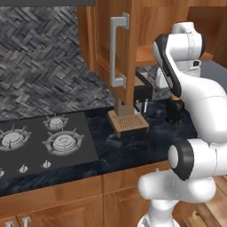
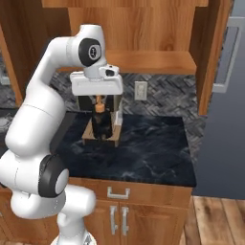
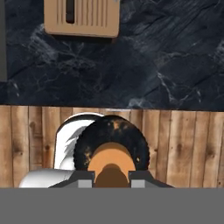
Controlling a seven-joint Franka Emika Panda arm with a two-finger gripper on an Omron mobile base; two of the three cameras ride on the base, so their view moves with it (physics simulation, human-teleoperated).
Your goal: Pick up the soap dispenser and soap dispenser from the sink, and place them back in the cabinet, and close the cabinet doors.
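My gripper [image 2: 99, 101] is shut on the tan pump of the black, round soap dispenser [image 2: 101, 125], which hangs upright in the air. In the hand view, which looks straight down, my gripper [image 3: 112, 179] clamps the tan pump above the round black top of the soap dispenser [image 3: 112, 140]. The bottle hangs just off the front edge of the dark counter [image 3: 166, 57]. In the left base view the soap dispenser [image 1: 174, 111] shows partly behind my arm. The brown cabinet stands above, with its inner shelf [image 2: 148, 61] bare. Both cabinet doors are open, the left door [image 1: 116, 48] with its grey bar handle and the right door [image 2: 210, 57].
A small machine on a wooden slatted base [image 1: 128, 122] stands on the counter under the cabinet. A black gas cooktop [image 1: 44, 142] lies to the left. A grey appliance with a bar handle [image 2: 228, 72] rises at the right. Wooden drawer fronts [image 2: 119, 194] run below the counter.
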